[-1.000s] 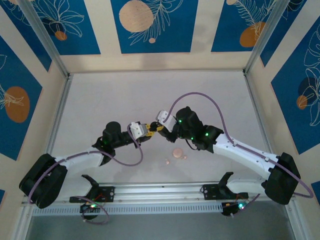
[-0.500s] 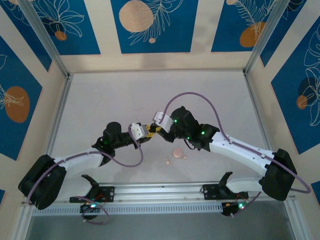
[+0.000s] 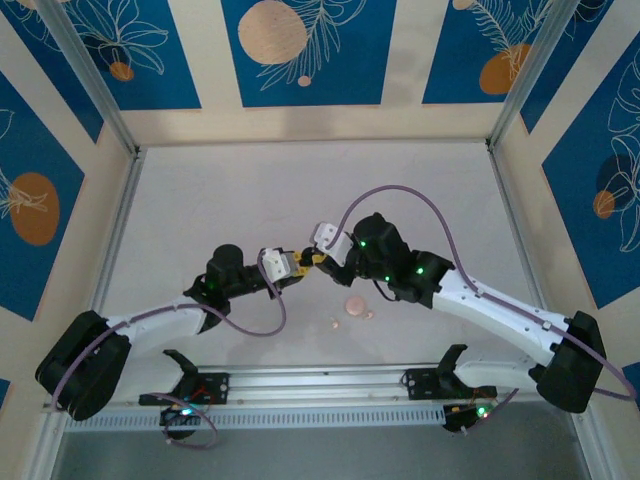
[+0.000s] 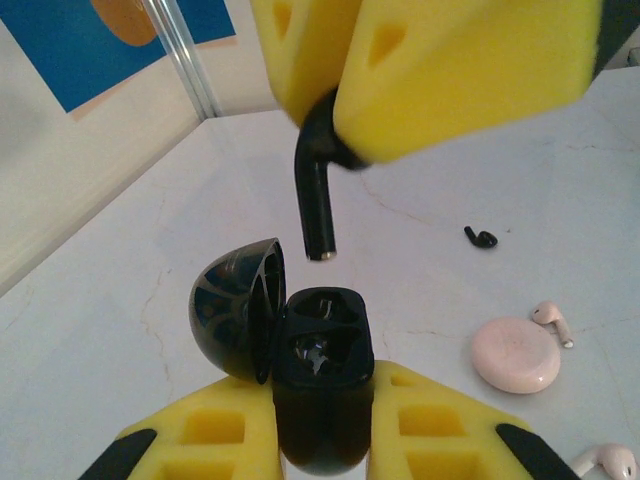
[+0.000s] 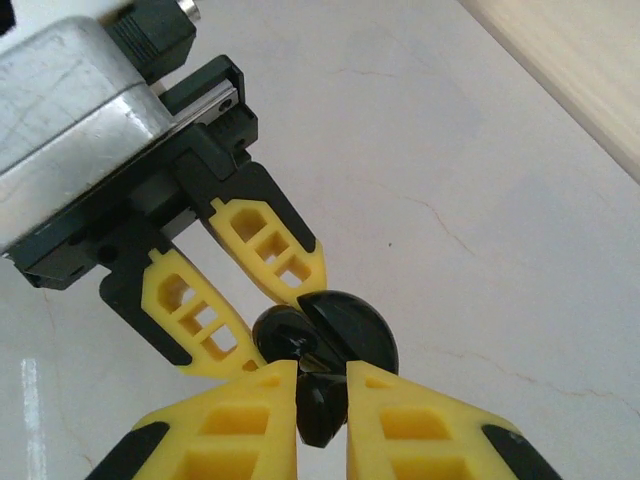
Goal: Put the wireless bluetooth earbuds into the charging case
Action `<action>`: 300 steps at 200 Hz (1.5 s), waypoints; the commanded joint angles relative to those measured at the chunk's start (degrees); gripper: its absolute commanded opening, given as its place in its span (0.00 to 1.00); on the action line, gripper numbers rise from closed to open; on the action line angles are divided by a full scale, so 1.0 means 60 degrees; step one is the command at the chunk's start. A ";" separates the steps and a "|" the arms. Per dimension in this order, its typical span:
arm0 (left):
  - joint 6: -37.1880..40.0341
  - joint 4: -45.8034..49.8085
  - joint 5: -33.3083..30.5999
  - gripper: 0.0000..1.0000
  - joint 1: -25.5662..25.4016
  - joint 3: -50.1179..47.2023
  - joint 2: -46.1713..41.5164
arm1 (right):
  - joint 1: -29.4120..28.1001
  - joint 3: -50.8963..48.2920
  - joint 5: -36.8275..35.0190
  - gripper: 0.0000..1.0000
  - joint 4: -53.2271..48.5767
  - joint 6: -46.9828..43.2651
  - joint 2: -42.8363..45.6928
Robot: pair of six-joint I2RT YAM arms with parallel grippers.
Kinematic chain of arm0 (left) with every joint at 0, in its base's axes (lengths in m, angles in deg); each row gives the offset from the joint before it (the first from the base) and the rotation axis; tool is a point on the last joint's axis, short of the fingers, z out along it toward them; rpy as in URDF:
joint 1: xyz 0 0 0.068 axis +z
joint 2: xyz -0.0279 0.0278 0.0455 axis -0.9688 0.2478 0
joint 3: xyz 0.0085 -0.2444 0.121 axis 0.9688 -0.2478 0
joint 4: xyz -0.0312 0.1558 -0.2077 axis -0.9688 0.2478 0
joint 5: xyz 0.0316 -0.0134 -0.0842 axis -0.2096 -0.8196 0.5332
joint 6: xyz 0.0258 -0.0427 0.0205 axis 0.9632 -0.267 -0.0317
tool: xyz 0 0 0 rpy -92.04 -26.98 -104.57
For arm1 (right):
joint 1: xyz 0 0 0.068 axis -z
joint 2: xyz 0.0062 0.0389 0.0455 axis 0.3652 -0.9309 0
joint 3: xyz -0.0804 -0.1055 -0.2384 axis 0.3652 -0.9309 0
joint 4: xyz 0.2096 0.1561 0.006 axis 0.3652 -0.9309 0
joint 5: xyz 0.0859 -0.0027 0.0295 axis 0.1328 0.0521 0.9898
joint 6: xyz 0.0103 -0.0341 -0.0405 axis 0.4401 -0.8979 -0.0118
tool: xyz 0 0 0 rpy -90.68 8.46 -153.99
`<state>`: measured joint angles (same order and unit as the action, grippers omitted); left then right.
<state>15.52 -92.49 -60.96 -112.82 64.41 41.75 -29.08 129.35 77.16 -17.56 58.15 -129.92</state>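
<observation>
Left wrist: left gripper [image 4: 322,420] clamps the open black case [image 4: 318,345]; right gripper [image 4: 335,85] pinches a black earbud [image 4: 317,195] just above it.

The right hand [image 3: 321,261] has edged back to the right after nudging left toward the left hand [image 3: 304,263].

White marbled tabletop [image 3: 250,190], blue leaf-patterned wall panels [image 3: 350,60], cream borders, aluminium corner posts [image 3: 90,80].
</observation>
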 commanded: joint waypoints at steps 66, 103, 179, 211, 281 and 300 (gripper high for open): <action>0.0285 -0.0218 0.0051 0.18 -0.0207 -0.0041 -0.0342 | -0.0061 0.0157 -0.0019 0.15 -0.0473 -0.0056 -0.0525; 0.0321 -0.0178 0.0000 0.18 -0.0240 -0.0004 -0.0351 | -0.0061 0.0204 -0.0282 0.15 -0.0696 -0.0099 -0.0565; 0.0474 -0.0003 -0.0172 0.18 -0.0299 0.0036 -0.0417 | -0.0107 0.0434 -0.0771 0.15 -0.1111 -0.0199 -0.0713; 0.0680 0.0236 -0.0319 0.18 -0.0351 0.0077 -0.0446 | -0.0103 0.0495 -0.0745 0.15 -0.1227 -0.0215 -0.0601; 0.1117 0.0690 -0.0437 0.18 -0.0514 0.0216 -0.0461 | -0.0120 0.0701 -0.0637 0.14 -0.1421 -0.0202 -0.0846; 0.1259 0.0824 -0.0529 0.18 -0.0586 0.0272 -0.0477 | -0.0123 0.0751 -0.0602 0.15 -0.1433 -0.0214 -0.0905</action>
<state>20.51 -88.12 -64.41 -114.85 64.44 40.26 -29.63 132.02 74.65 -24.90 57.67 -134.65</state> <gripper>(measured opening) 0.179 0.148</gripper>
